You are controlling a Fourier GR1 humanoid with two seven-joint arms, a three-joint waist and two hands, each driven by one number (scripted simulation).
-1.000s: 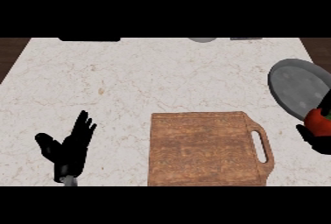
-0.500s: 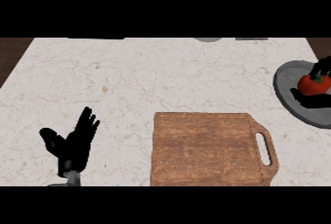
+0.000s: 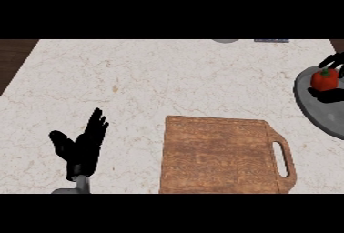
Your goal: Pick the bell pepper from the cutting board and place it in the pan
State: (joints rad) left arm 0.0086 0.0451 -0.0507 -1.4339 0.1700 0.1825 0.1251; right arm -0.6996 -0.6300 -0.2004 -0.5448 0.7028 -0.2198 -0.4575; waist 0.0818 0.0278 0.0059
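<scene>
The red bell pepper [image 3: 324, 79] is over the grey pan [image 3: 314, 110] at the counter's right edge, low inside its rim. My right hand [image 3: 329, 95] curls round it, fingers on the far side and thumb on the near side, and is partly cut off by the view's edge. The wooden cutting board [image 3: 222, 154] lies bare at the lower middle, its handle slot pointing right. My left hand [image 3: 83, 145] rests open at the lower left, fingers up, well away from the board.
The pale marble counter [image 3: 148, 77] spreads across the view, with a dark wooden edge at the far left. Small grey and dark items [image 3: 225, 40] peek in at the back edge.
My right hand has carried the bell pepper from beside the board's right end up and over the pan, then lower into it. The left hand has stayed still.
</scene>
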